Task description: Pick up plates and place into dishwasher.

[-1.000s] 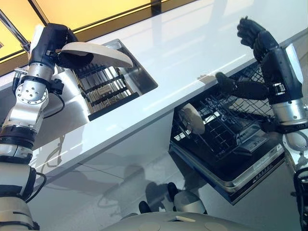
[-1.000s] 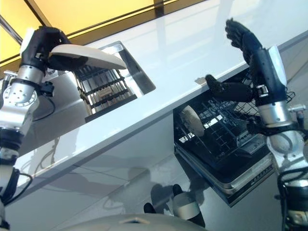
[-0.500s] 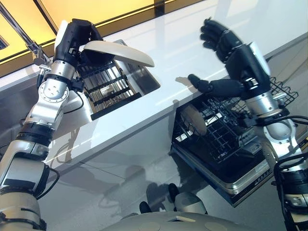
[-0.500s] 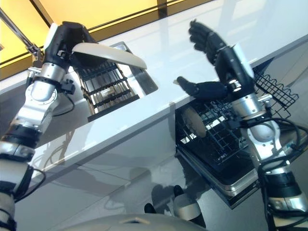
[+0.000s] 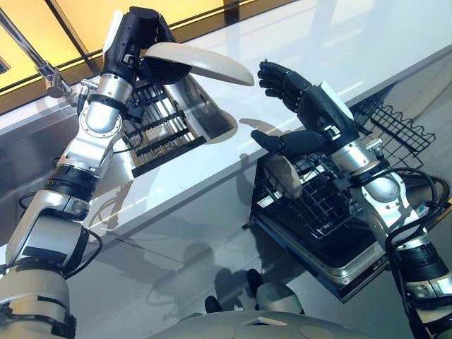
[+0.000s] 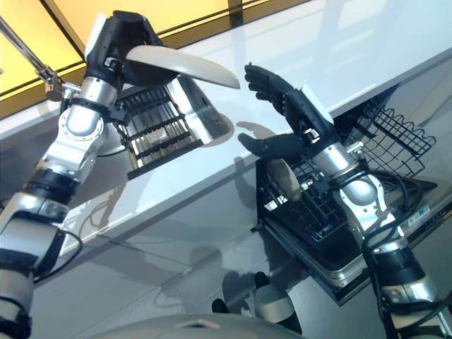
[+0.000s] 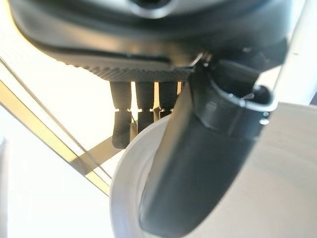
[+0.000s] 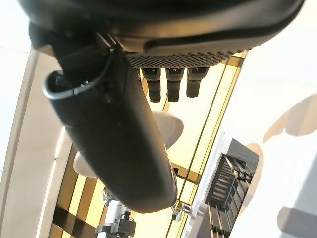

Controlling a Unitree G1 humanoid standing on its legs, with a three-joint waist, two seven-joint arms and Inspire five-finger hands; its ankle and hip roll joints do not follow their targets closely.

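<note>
While its fingers (image 7: 121,126) and thumb are pinching the rim of a round white ceramic plate (image 5: 201,62), the left hand (image 5: 138,35) is holding it raised over the metal sink with its dark rack (image 5: 159,131). Just beside the plate's free edge, the right hand (image 5: 300,106) is hovering, fingers spread wide and gripping nothing. Below the glossy white worktop (image 5: 339,63), another white plate (image 5: 282,175) is standing upright in the dishwasher's black wire rack (image 5: 321,201).
</note>
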